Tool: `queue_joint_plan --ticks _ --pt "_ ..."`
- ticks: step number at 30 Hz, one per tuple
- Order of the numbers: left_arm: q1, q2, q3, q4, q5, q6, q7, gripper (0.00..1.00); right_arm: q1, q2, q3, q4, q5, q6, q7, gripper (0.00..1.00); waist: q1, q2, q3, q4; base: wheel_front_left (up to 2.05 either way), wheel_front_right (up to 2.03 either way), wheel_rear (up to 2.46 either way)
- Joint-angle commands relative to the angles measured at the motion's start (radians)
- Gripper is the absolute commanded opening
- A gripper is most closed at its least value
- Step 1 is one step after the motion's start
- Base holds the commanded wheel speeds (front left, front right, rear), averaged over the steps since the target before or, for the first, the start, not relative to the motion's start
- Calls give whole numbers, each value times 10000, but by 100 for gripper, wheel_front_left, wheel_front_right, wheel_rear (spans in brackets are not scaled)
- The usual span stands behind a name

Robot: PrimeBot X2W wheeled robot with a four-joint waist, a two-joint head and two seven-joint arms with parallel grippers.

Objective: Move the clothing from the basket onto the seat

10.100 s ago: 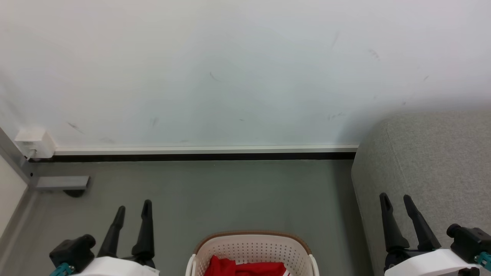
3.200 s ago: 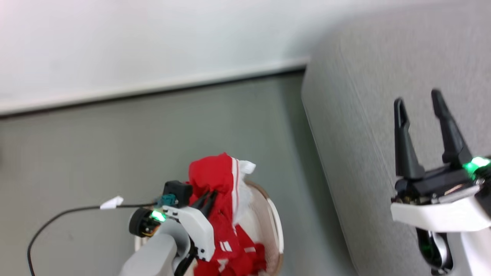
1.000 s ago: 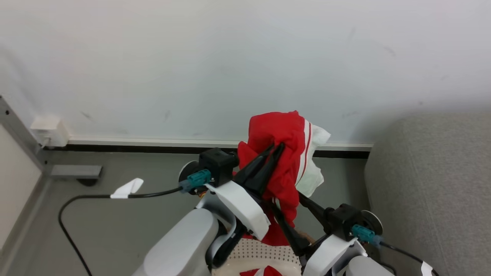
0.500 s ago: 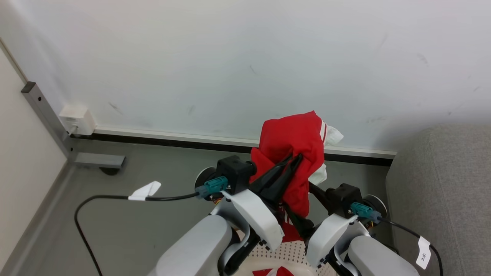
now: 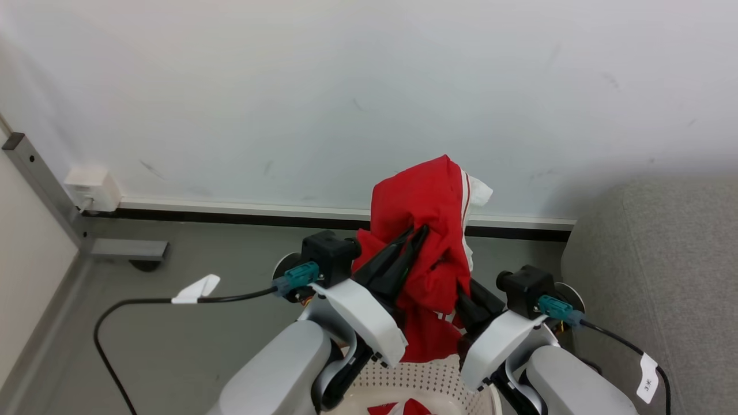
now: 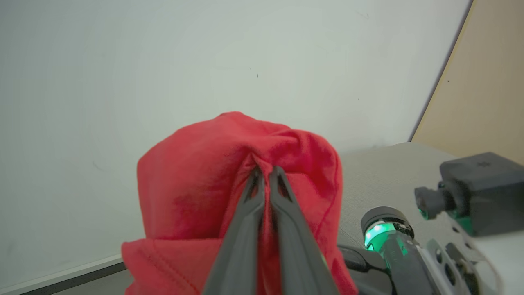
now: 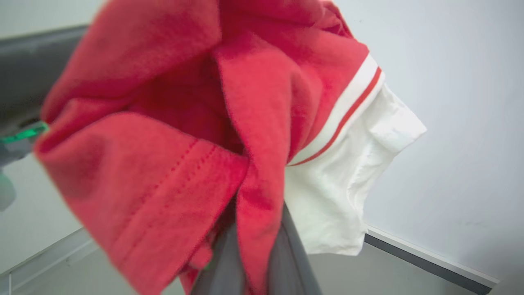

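Clothing (image 5: 424, 202) held above basket (image 5: 415, 377), left gripper (image 5: 420, 231) and right gripper (image 5: 466, 294) both clenched on it

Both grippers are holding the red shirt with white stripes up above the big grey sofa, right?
Not quite. The left gripper and right gripper do hold the soft red garment with white stripes up, but above the cream-white perforated plastic basket, not above the light grey fabric sofa, which stands off to the right. The head view shows this.
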Motion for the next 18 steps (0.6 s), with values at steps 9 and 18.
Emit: queue_joint_plan --ticks 9,18 --pt "365 133 -3 99 -64 140 -197 0 740 -419 -995 -1106 -270 27 0 0 -1 0 -37 -230 0 0 0" --pt "600 265 -51 -56 -16 198 -386 89 1260 -1008 -2107 -2638 -433 27 -2 0 -1 0 -29 -608 0 0 0"
